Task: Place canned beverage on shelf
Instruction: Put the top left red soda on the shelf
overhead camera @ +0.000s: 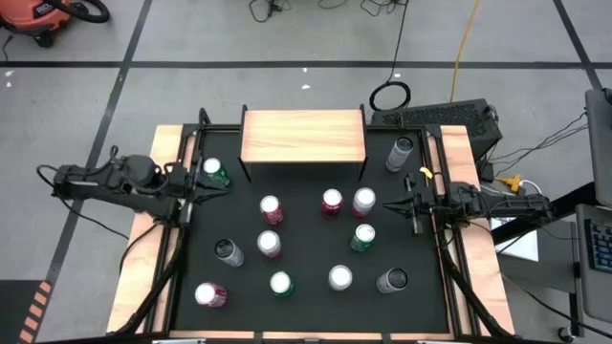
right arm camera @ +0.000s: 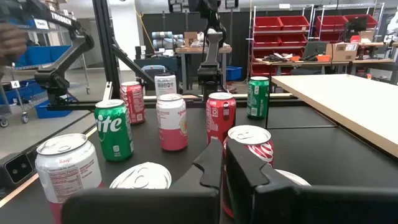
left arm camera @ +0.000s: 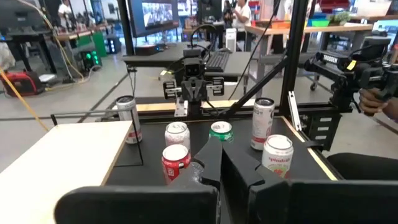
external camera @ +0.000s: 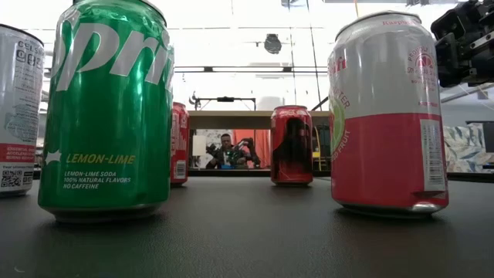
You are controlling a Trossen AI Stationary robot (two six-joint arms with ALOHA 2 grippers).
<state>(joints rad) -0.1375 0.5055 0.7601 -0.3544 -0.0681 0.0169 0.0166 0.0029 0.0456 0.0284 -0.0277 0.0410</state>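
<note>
Canned beverages stand upright and scattered on the black desk [overhead camera: 306, 315] in front of you; none is on the shelf [overhead camera: 302, 136]. Your left gripper [overhead camera: 221, 185] is closed and empty at the desk's left edge, just beside a green can [overhead camera: 213, 172]. Your right gripper [overhead camera: 391, 203] is also closed and empty at the right edge, tip near a pink-and-white can [overhead camera: 363, 202]. Up close, one green can [external camera: 106, 108] reads "LEMON-LIME". The wood-topped shelf sits at the desk's far edge, its long side running left to right.
</note>
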